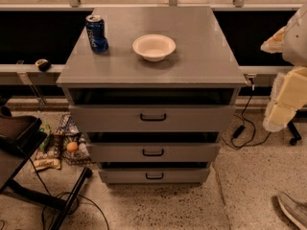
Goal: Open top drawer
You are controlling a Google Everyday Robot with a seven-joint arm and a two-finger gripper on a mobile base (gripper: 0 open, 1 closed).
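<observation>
at the left edge a dark chair (17, 133) is cut off, and the floor clutter (67, 145) beside it is hard to make out. the top drawer (110, 121) sits just under the cabinet top (201, 56), and a dark gap above its front hides the inside. a blue can (96, 32) and a white bowl (154, 47) stand apart on that grey top. right of the cabinet the pale gripper (277, 114) hangs downward, clear of the drawer; it is open.
</observation>
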